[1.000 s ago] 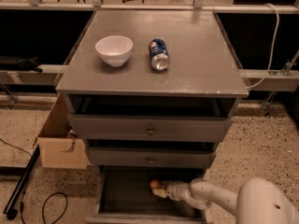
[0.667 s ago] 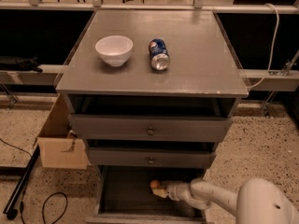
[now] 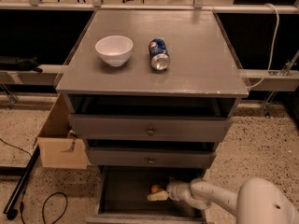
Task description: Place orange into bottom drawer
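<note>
The orange (image 3: 155, 188) is small and round and lies inside the open bottom drawer (image 3: 122, 204), on its dark floor near the middle. My gripper (image 3: 157, 195) reaches into the drawer from the right on the white arm (image 3: 212, 197). Its cream tip is right at the orange, just in front of it and below it in the picture. Whether it touches the fruit I cannot tell.
A white bowl (image 3: 114, 49) and a blue soda can (image 3: 159, 55) lying on its side are on the grey cabinet top (image 3: 196, 55). The two upper drawers (image 3: 149, 130) stand slightly pulled out. A cardboard box (image 3: 58, 146) and a black cable (image 3: 49, 206) are on the floor at the left.
</note>
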Available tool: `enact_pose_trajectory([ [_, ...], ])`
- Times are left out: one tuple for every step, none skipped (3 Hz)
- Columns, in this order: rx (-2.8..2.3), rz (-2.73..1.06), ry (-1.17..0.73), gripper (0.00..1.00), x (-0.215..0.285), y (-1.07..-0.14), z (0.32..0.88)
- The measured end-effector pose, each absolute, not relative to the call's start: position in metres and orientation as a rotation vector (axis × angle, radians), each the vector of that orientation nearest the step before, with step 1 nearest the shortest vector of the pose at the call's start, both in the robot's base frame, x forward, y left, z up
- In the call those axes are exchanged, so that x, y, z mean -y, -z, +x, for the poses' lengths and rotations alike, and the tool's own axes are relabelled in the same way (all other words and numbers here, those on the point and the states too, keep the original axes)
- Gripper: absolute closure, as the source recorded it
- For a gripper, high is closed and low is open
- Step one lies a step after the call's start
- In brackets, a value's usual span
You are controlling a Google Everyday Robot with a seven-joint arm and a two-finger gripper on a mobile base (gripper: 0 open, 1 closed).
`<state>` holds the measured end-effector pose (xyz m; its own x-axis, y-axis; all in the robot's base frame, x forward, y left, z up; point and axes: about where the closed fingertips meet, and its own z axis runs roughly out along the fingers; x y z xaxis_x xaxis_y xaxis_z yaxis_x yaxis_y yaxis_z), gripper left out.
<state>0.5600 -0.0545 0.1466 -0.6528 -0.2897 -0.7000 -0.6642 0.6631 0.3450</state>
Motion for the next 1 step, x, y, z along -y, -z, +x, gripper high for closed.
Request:
enact_pose_trajectory([
  [-2.265,-0.735,-0.797,0.0,0.0545,-0.1466,0.56],
])
